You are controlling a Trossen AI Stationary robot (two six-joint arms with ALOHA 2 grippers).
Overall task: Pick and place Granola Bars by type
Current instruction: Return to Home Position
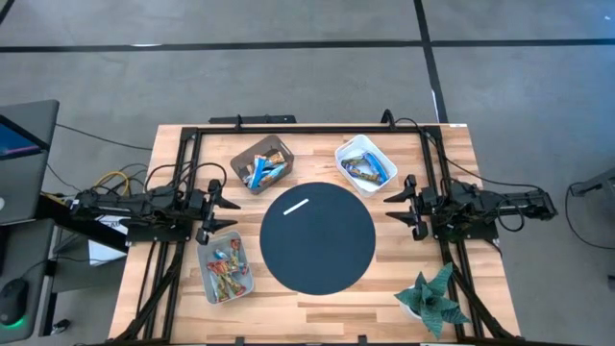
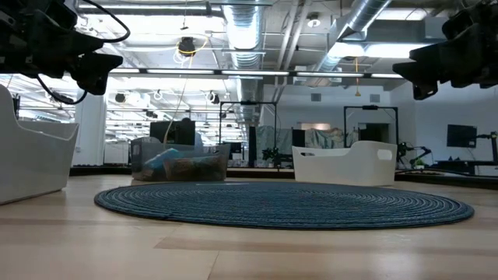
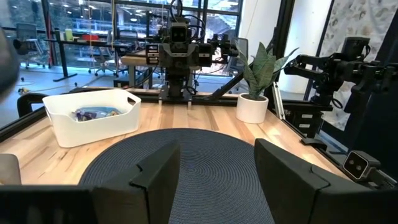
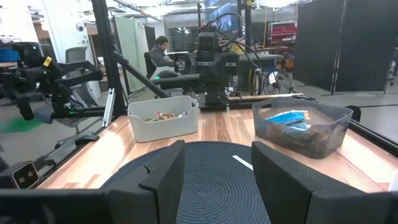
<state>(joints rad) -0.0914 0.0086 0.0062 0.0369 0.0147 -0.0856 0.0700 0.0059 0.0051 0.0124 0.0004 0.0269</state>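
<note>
The granola bars lie sorted in three bins around a round dark mat [image 1: 317, 240]. Blue and brown bars fill a grey bin [image 1: 261, 163] and a white bin [image 1: 366, 163] at the far side. Red and orange bars lie in a light grey bin [image 1: 225, 267] at the near left. My left gripper [image 1: 233, 215] hovers open at the mat's left edge, pointing level at the mat, its fingers empty [image 3: 217, 180]. My right gripper [image 1: 389, 208] hovers open at the mat's right edge, facing the left one, also empty [image 4: 214, 180].
A thin white stick [image 1: 295, 206] lies on the mat's far left part. A potted plant [image 1: 432, 298] stands at the near right corner. A black frame [image 1: 307, 128] runs along the table's far edge and sides. A person sits in the room beyond [image 4: 160, 50].
</note>
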